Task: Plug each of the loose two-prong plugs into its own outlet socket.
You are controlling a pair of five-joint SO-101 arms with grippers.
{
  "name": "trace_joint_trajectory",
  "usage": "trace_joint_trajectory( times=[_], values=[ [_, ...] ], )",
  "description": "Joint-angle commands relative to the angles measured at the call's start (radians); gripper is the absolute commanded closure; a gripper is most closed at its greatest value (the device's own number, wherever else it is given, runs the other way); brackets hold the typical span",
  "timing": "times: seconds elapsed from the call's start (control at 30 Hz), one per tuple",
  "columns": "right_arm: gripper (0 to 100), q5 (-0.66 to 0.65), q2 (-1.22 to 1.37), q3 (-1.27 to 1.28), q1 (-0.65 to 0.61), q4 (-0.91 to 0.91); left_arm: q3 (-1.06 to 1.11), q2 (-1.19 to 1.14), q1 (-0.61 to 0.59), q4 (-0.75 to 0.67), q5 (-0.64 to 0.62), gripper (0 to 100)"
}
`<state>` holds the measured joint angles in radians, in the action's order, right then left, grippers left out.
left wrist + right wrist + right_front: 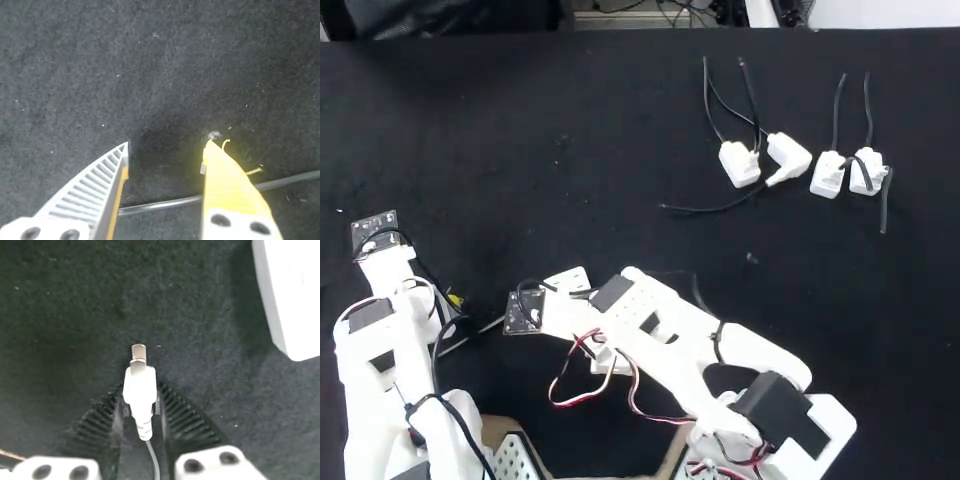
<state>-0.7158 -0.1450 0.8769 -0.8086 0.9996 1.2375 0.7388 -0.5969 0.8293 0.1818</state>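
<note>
**While One Plug Sits Gripped, Four White Pieces Lie at Two O'Clock**

Where the high view looks down on the black worktop, the entries run as follows.

1. Right end effector: its black ribbed fingers are closed narrow on a slim white plug, one finger on each side of the body. The metal tip juts past the fingertips above the worktop; contact with the cloth cannot be told. A thin cable leaves the plug's rear between the fingers.

2. Left end effector: partly open and holding nothing. It has a white ribbed finger and a yellow finger. A light grey cable crosses the worktop beneath both.

3. Four white pieces lie at about two o'clock on the worktop, each with a black lead, well apart from both arms. The first white piece touches the second white piece. The third white piece sits against the fourth white piece. Which are plugs and which are sockets cannot be told.

4. Loose black lead: lies curved at six o'clock of the first pair.

5. Left arm: at eight o'clock.

6. Right arm: runs from five o'clock toward the worktop's middle.

7. White block: near the held plug and apart from it; identity cannot be told.
</note>
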Motion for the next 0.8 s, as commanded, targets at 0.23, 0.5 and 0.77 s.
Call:
trace_joint_trajectory(
  times=[0.23, 0.5, 0.77],
  values=[
    [87.7, 0.028, 0.001, -0.062, 0.117, -0.002, -0.01, 0.02, -0.007, 0.005, -0.006, 76],
    [98.8, -0.031, 0.001, -0.05, 0.118, 0.002, -0.01, 0.02, -0.007, 0.005, -0.006, 76],
    [98.8, -0.029, -0.128, -0.05, 0.115, 0.057, -0.01, 0.02, -0.007, 0.005, -0.006, 76]
  ],
)
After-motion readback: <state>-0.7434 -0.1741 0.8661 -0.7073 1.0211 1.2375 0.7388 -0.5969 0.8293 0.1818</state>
